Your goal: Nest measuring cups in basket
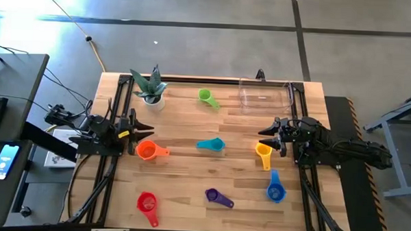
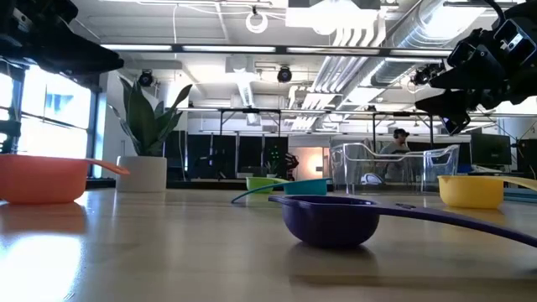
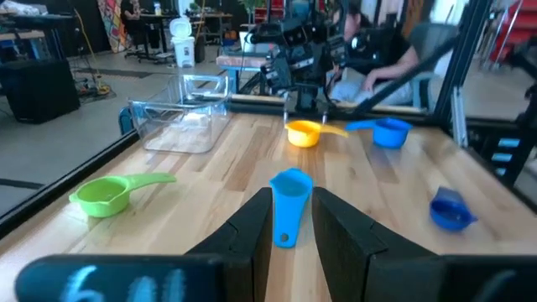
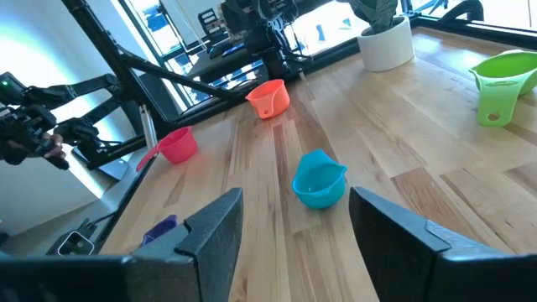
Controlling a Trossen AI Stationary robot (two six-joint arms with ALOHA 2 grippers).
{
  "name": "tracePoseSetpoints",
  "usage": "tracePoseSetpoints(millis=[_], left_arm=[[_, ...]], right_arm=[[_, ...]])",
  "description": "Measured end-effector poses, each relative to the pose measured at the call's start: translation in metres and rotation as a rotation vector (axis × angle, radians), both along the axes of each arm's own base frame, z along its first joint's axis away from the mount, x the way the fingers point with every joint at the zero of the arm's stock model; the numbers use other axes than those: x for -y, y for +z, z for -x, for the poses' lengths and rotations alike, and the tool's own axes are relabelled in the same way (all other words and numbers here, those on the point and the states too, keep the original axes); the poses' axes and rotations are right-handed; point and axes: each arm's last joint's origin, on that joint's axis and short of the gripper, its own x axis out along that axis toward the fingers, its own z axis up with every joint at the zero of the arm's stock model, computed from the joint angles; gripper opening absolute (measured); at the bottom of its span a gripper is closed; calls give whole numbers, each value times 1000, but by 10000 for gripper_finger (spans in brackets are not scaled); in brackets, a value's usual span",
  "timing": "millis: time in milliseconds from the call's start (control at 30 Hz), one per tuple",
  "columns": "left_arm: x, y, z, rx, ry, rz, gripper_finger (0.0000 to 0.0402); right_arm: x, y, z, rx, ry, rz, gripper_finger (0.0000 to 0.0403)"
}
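Observation:
Seven measuring cups rest on their bases on the wooden table: green (image 1: 206, 97), orange (image 1: 148, 150), teal (image 1: 213, 144), yellow (image 1: 263, 153), blue (image 1: 275, 190), purple (image 1: 216, 196) and red (image 1: 147, 202). The clear basket (image 1: 264, 95) stands at the far right with nothing in it. My left gripper (image 1: 147, 130) is open and empty, raised just beyond the orange cup. My right gripper (image 1: 265, 133) is open and empty, raised just beyond the yellow cup. The teal cup lies ahead of both grippers in the wrist views (image 3: 289, 189) (image 4: 319, 180).
A white pot with a green plant (image 1: 151, 93) stands at the far left of the table. Dark frame rails run along the table's left and right sides. A person sits in the room beyond the table (image 3: 377, 59).

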Motion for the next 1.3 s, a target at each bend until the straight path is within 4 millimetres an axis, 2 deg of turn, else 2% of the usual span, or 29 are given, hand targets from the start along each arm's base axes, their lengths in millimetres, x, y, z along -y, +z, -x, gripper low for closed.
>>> tracePoseSetpoints(millis=[300,533,800,967,1133,1300], left_arm=[[0,0,0,29,22,194,76],[-2,0,0,65,103,334,76],[-3,0,1,81,131,390,76],[-3,1,0,114,141,521,76],[-3,9,1,192,132,647,76],[-5,28,5,251,121,717,76]], right_arm=[[0,0,0,-1,-12,2,211],[0,0,0,-1,-15,2,211],[4,-1,0,-9,-133,-6,211],[6,-1,0,-12,-201,5,211],[6,-1,0,-11,-223,-6,211],[7,-1,0,-6,-253,-69,211]])
